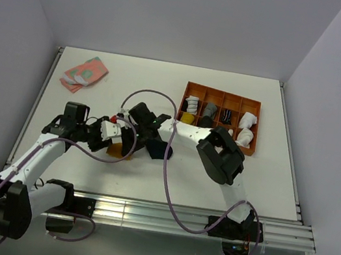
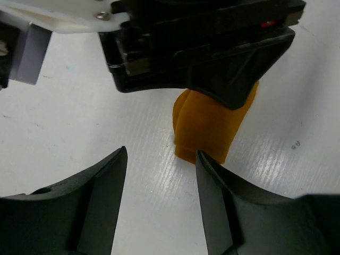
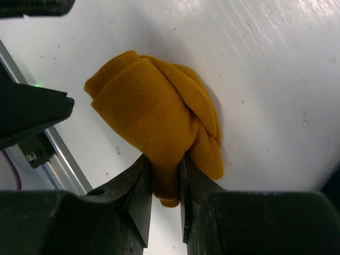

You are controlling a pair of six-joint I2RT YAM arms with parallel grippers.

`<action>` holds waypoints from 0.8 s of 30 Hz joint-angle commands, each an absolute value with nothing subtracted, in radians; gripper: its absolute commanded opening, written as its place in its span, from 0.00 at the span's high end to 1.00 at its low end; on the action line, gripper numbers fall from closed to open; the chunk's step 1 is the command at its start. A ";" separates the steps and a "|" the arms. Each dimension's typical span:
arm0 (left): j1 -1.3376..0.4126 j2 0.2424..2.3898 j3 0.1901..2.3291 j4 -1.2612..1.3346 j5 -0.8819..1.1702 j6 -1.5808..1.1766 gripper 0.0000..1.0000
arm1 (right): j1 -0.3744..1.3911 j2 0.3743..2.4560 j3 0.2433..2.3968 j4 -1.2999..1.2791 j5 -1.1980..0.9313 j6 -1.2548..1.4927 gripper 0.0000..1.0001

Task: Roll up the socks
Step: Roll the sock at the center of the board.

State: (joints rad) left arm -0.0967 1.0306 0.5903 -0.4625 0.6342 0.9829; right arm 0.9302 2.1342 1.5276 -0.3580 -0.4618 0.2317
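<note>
Between the jaws of our right pincer (image 3: 164,162) sits the mustard sock (image 3: 154,106), bunched into a loose, fat bundle. The jaws are closed on its near edge, and the rest of the bundle lies on the white surface (image 3: 265,79) just ahead of the fingertips. Our left pincer (image 2: 161,154) stands open with nothing between its jaws. The same orange bundle lies just ahead of it, partly under the right pincer's black body. A dark patch beside the right pincer in the overhead view may be the navy sock (image 1: 160,151), but we cannot tell for certain.

We judge that we are midway through the rolling step: the mustard sock is gathered but not yet a tight, tucked roll. The next move calls for the left pincer to come forward and take a fold on the bundle's free side, while the right grip opens to hand the bundle over.
</note>
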 commanded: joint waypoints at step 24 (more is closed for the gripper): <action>-0.222 1.172 0.603 -0.466 0.718 1.051 0.37 | 0.862 2.253 1.598 -0.512 -0.601 0.255 0.87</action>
State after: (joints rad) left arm -0.2169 1.1408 0.5648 -0.4881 0.6868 1.0733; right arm 0.8696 2.2063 1.5993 -0.4240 -0.6407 0.2653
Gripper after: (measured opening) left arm 0.639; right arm 0.280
